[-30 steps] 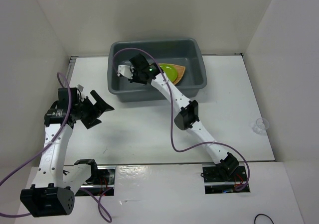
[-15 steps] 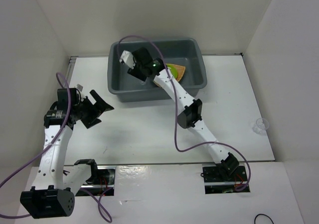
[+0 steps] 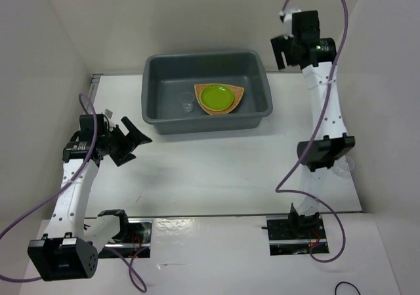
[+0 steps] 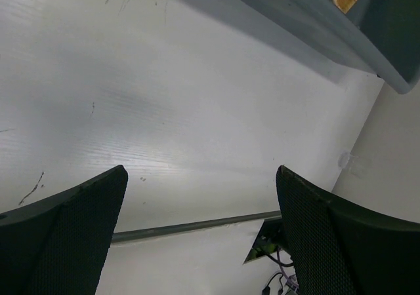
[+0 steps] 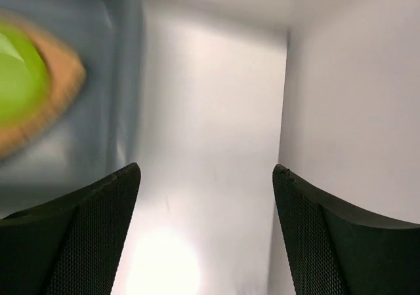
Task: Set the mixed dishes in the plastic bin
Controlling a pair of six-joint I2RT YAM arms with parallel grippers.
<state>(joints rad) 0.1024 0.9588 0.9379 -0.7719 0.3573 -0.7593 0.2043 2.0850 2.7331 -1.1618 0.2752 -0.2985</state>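
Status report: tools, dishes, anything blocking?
Left tool, right tool open, empty. Lime-green dish on orange-brown plate in bin. Clear cup outside, far right. Nothing blocking.

I saw open table [image 3: 216,170] before the plastic bin [image 3: 197,123]. Inside, the orange-brown plate [image 3: 238,98] and lime-green dish [image 3: 216,97] filled the right half, a clear cup [image 3: 186,103] just left. White side walls [image 3: 39,65] hemmed both flanks.

The large dark-grey rectangular plastic bin [image 3: 197,121] sits at the far middle of the worktop [image 3: 197,170]. Inside it, right of centre, lies the orange-brown rounded-triangle ribbed plate [image 3: 239,97]. The small lime-green round dish [image 3: 216,97] rests on the plate. A small clear cup [image 3: 187,103] stands just left of them. A second clear cup [image 4: 346,158] stands on the worktop, well apart from the bin.
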